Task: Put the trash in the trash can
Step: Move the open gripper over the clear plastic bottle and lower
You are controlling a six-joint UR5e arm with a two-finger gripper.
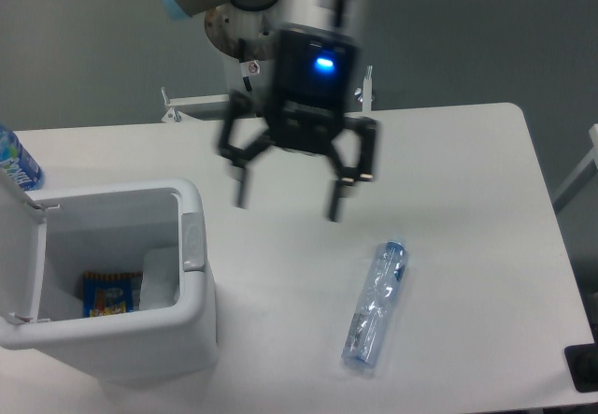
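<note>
1. White tabletop [448,162] fills my view against a grey wall, and I see the arm's black two-finger gripper [287,204] hanging above the middle of it, jaws spread wide with nothing between them.
2. I spot the small crumpled white wrapper [159,278] lying inside the boxy white plastic trash can [192,325] at the left, lid tipped open, next to a blue snack packet [105,297]. By my reckoning that half of the job is done.
3. I have the slim clear plastic bottle with a blue cap [376,306] lying on its side to the gripper's lower right, well apart from the bin, cap end pointing away from me.
4. My step in hand is the reach to the bottle. I want the fingers straddling it across its width near the middle, wrist turned square to its long axis, so it neither rolls nor tips on the lift.
5. I note a blue-labelled bottle [14,160] at the far left edge; I leave it alone.
</note>
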